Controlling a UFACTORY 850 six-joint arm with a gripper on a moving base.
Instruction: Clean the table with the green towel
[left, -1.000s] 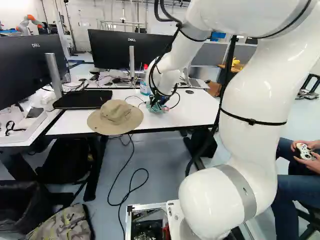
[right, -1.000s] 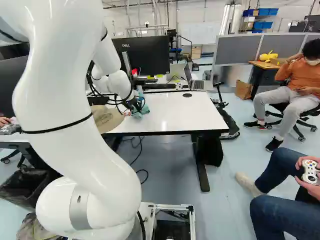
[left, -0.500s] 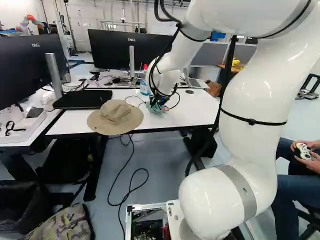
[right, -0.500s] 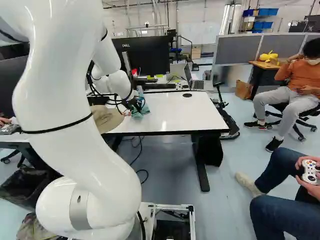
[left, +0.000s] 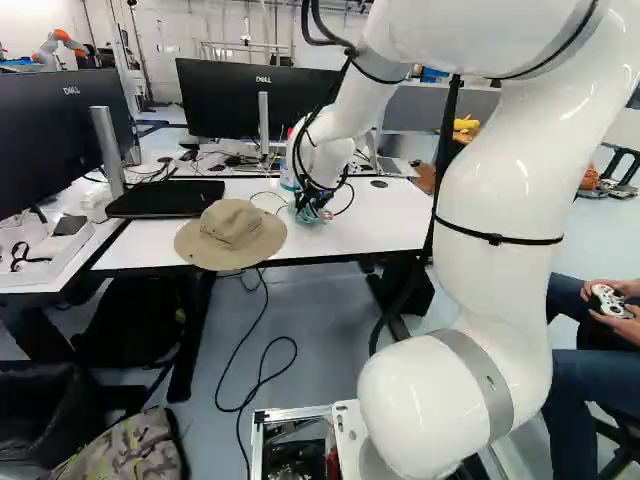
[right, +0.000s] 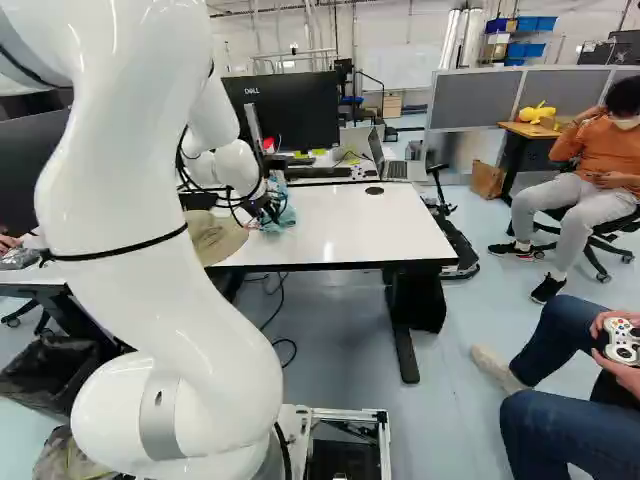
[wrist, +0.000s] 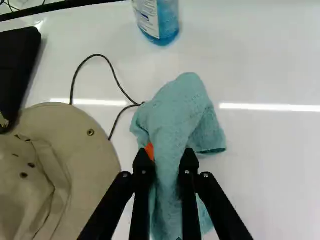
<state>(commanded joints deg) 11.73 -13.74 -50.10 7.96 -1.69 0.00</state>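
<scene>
Wrist view shows our gripper (wrist: 167, 166) pinching the green towel (wrist: 176, 112), its bunched length running ahead from between the fingers onto the table (wrist: 272, 165). The hat (wrist: 82, 150) lies just left, the bottle (wrist: 159, 17) ahead; we should wipe rightward.

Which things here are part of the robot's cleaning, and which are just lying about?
In the job:
green towel, pinched in the gripper
white table under it

Just lying about:
tan hat
two dark monitors
bottle of blue liquid, apparently unused
</scene>
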